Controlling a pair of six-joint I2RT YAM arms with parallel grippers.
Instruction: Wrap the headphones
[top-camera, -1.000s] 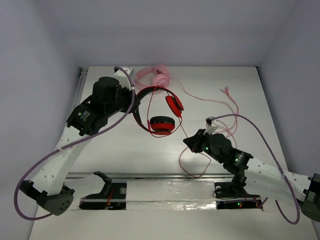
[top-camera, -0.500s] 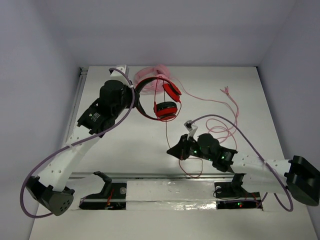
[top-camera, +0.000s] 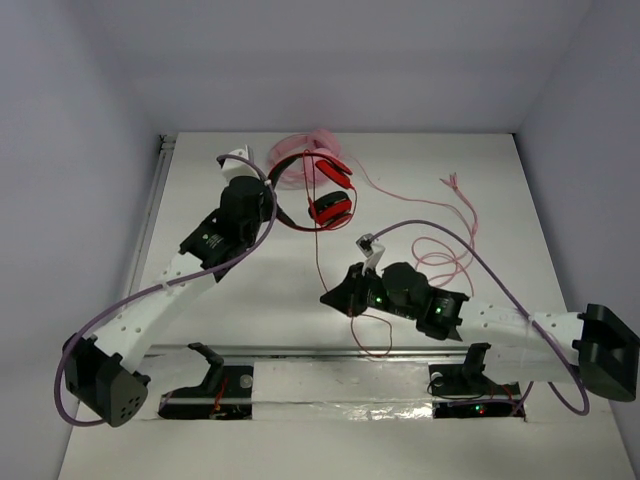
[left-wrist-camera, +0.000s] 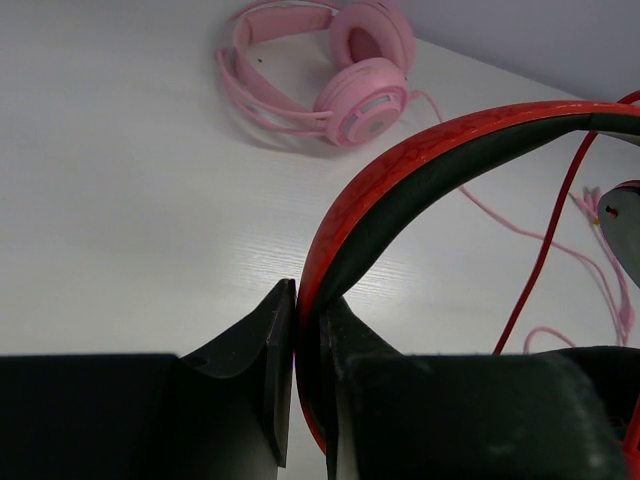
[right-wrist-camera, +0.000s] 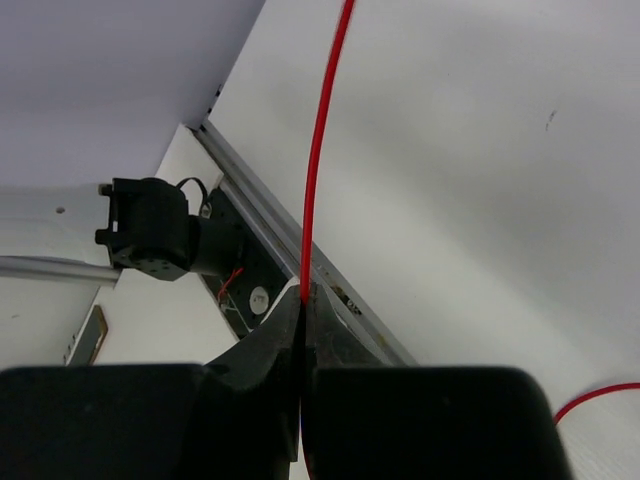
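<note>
The headphones (top-camera: 318, 190) have a black and red headband (left-wrist-camera: 420, 160) and red ear cups (top-camera: 332, 209). My left gripper (top-camera: 272, 196) is shut on the headband (top-camera: 285, 215) and holds the headphones above the table at the back. In the left wrist view my left gripper (left-wrist-camera: 308, 300) clamps the band. The thin red cable (top-camera: 319, 255) hangs from the cups to my right gripper (top-camera: 332, 298), which is shut on it; in the right wrist view the cable (right-wrist-camera: 322, 140) enters my right gripper (right-wrist-camera: 303, 300). More cable loops (top-camera: 378, 335) lie near the front rail.
Pale pink headphones (top-camera: 305, 150) lie at the back behind the red ones, also in the left wrist view (left-wrist-camera: 340, 70). Their pink cable (top-camera: 455, 225) trails across the right of the table. A metal rail (top-camera: 300, 352) and arm bases run along the near edge.
My left gripper has lowered the headphones. My right gripper has moved left with the red cable, drawing it straighter.
</note>
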